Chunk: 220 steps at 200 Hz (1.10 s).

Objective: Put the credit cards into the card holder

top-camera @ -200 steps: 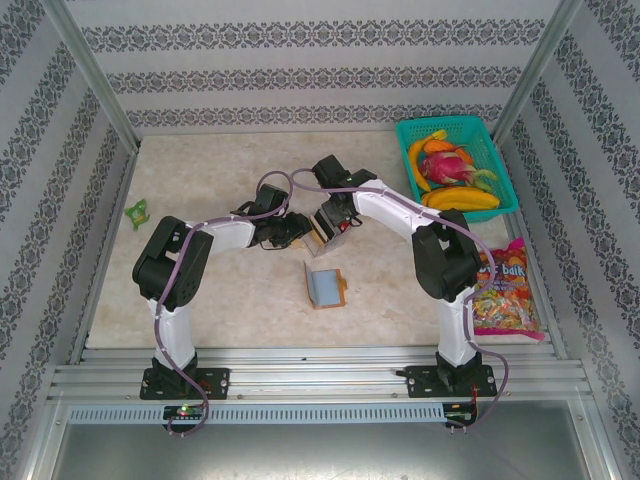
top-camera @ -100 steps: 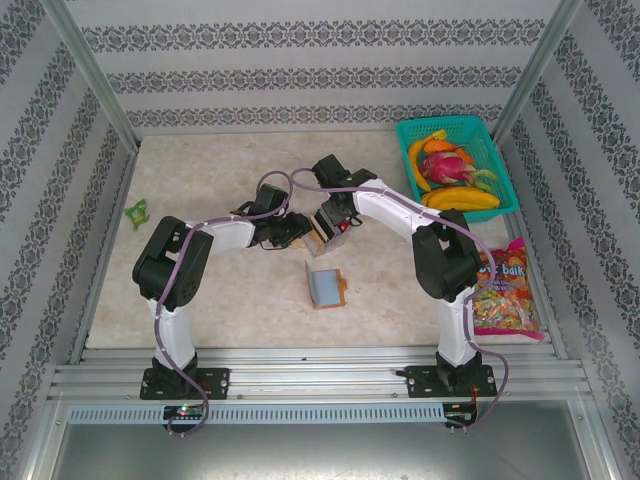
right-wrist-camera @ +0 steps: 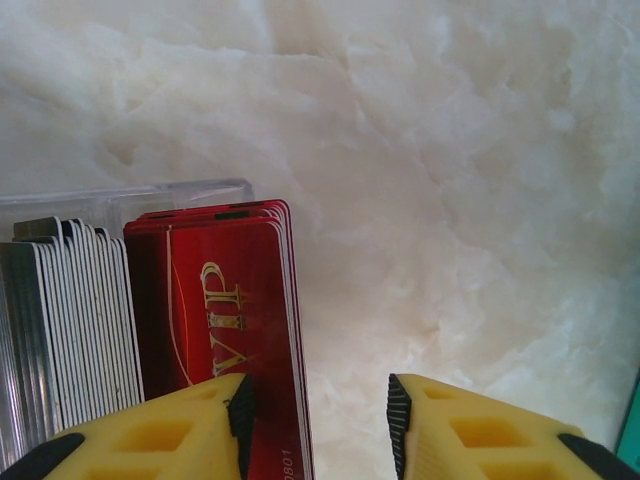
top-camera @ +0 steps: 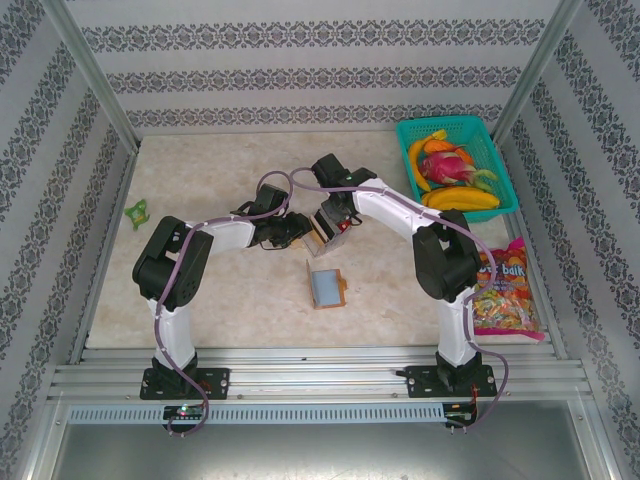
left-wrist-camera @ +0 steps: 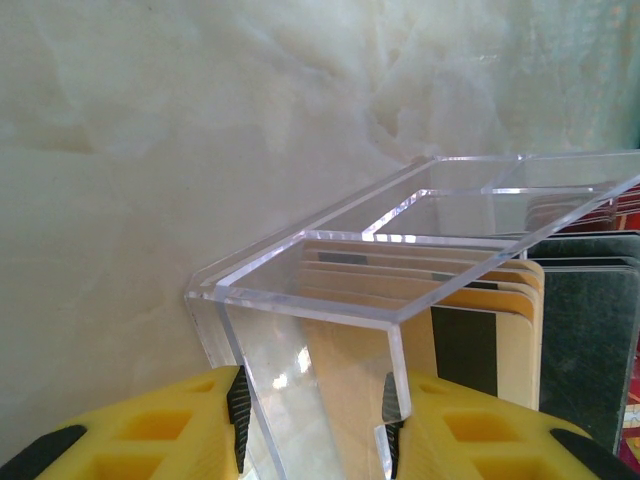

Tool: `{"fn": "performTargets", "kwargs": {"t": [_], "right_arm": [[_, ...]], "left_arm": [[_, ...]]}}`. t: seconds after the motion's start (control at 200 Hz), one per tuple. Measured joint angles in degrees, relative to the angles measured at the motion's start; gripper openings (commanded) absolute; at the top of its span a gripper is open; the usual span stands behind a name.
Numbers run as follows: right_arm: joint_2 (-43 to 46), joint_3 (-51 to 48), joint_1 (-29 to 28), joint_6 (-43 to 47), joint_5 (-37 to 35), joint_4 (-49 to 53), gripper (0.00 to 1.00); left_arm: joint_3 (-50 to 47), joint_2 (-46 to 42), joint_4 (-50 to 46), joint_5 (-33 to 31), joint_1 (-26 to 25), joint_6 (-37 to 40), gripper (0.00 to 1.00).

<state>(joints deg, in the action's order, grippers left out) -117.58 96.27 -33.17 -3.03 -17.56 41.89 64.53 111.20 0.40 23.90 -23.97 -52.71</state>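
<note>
Left gripper (left-wrist-camera: 313, 432) pinches the clear box (left-wrist-camera: 292, 300) by its corner, likely to keep it still. Right gripper (right-wrist-camera: 318, 420) is partly open, with the red credit cards (right-wrist-camera: 215, 300) just inside its left finger — ready to grab.

Light: bright and even.
Shadows: soft, small, on the pale marble worktop (top-camera: 230, 290).
Glare: shiny edges on the clear plastic box (left-wrist-camera: 330, 235).
Blur: close yellow fingers (right-wrist-camera: 160, 430).

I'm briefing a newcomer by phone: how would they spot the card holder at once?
On the pale table, look between the left arm and the right arm, nearer their bases than the clear box of cards. The card holder lies alone there, flat, grey-blue with an orange-tan edge.
</note>
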Motion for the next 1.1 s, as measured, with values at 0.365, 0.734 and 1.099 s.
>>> {"fn": "performTargets", "kwargs": {"t": [0.365, 0.734, 1.099], "right_arm": [[0.1, 0.7, 0.0, 0.0, 0.1, 0.8, 0.29], [0.1, 1.4, 0.0, 0.0, 1.9, 2.1, 0.12], [1.5, 1.4, -0.2, -0.2, 3.7, 2.7, 0.08]], "left_arm": [[0.0, 0.0, 0.0, 0.0, 0.0, 0.0, 0.41], [0.0, 0.0, 0.0, 0.0, 0.0, 0.0, 0.41], [0.0, 0.0, 0.0, 0.0, 0.0, 0.0, 0.41]]}}
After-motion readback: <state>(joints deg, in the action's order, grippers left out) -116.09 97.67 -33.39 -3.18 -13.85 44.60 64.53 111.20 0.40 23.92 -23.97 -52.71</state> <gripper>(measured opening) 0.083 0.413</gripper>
